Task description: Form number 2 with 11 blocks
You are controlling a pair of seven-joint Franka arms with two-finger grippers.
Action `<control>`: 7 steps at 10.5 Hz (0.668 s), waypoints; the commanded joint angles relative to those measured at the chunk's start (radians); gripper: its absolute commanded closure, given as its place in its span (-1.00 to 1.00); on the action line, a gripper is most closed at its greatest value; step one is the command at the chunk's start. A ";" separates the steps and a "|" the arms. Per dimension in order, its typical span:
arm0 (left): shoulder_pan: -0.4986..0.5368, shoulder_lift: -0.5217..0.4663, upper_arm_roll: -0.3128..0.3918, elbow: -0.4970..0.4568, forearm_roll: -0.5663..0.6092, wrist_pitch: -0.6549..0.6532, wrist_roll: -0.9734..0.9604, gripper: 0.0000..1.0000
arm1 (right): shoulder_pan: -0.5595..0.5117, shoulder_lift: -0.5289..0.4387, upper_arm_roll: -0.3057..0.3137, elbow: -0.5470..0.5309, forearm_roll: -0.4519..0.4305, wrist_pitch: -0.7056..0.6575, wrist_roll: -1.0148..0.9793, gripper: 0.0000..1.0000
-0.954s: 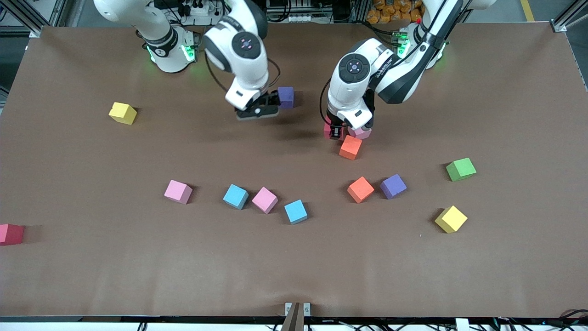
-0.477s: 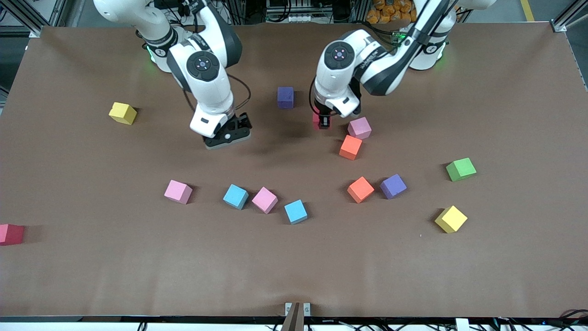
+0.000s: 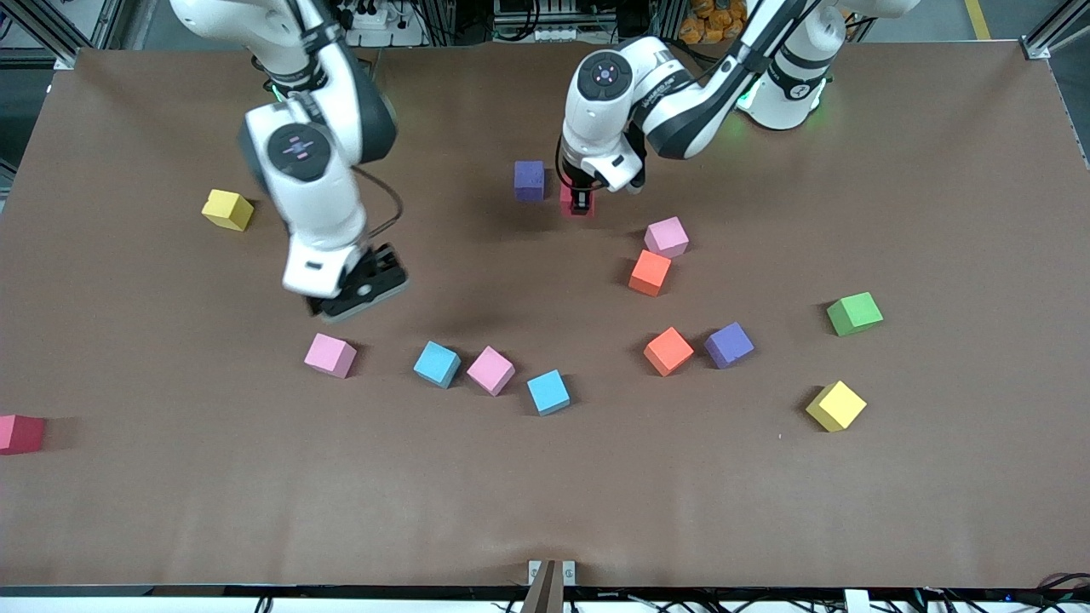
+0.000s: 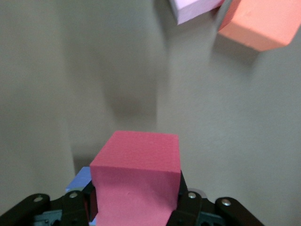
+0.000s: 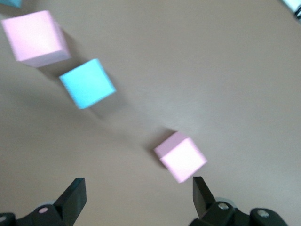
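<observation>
My left gripper is shut on a red block, holding it right beside a purple block that sits near the robots' bases. My right gripper hangs open and empty over bare table, just above a pink block, which also shows in the right wrist view as the pink block. The other blocks lie scattered: light blue, pink, light blue, pink, orange, orange, purple. No number 2 is in view.
A green cube and a yellow cube lie toward the left arm's end. Another yellow cube and a red cube at the table's edge lie toward the right arm's end.
My left gripper carried the red block from beside the pink and orange blocks toward the purple block. My right gripper left the purple block and swung toward the front camera, over the pink block.
</observation>
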 commanded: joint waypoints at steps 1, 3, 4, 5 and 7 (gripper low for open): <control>0.003 -0.009 -0.036 -0.059 -0.019 0.066 -0.017 1.00 | -0.065 0.106 0.012 0.110 -0.004 0.001 -0.223 -1.00; 0.003 -0.009 -0.041 -0.089 -0.019 0.120 -0.017 1.00 | -0.101 0.149 0.016 0.132 -0.001 0.018 -0.359 -1.00; 0.003 -0.003 -0.054 -0.103 -0.019 0.148 -0.019 1.00 | -0.131 0.172 0.036 0.132 0.073 0.020 -0.467 -1.00; 0.002 0.020 -0.058 -0.102 -0.019 0.155 -0.020 1.00 | -0.157 0.191 0.038 0.132 0.183 0.018 -0.572 -1.00; -0.024 0.049 -0.059 -0.108 -0.019 0.192 -0.040 1.00 | -0.184 0.220 0.039 0.126 0.233 0.018 -0.668 -1.00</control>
